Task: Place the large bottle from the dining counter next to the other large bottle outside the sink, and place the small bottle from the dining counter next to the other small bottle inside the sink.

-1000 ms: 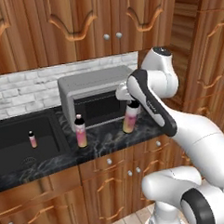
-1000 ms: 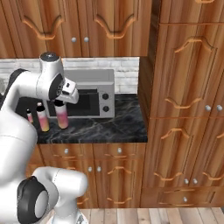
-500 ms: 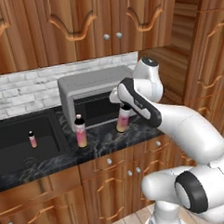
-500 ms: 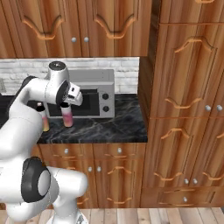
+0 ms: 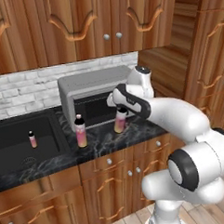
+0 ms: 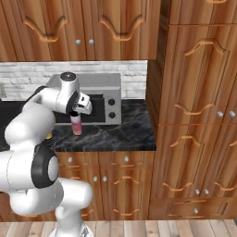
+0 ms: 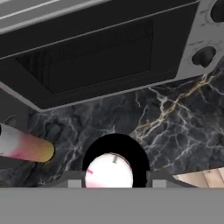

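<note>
My gripper (image 5: 119, 107) is shut on the cap end of a large bottle (image 5: 119, 122) with a pink-to-yellow body, upright on or just above the black marble counter in front of the microwave. In the right base view the gripper (image 6: 76, 111) grips the same bottle (image 6: 76, 125). From the hand view I look straight down on its white top (image 7: 111, 169) between the fingertips. The other large bottle (image 5: 80, 132) stands beside the sink's right rim, a short gap left of the held one, and appears again as the bottle (image 7: 25, 147) at the left. A small bottle (image 5: 32, 139) stands inside the sink (image 5: 12, 132).
A grey microwave (image 5: 87, 97) sits right behind both large bottles, its door (image 7: 96, 57) close to the hand. The counter's front edge (image 5: 111, 150) runs just below. Wooden cabinets hang above, and a tall wooden cabinet (image 6: 199, 106) closes off the counter's right end.
The arm has carried the large bottle leftward along the microwave front, closer to the standing large bottle, and slightly lower. The sink bottles have not moved.
</note>
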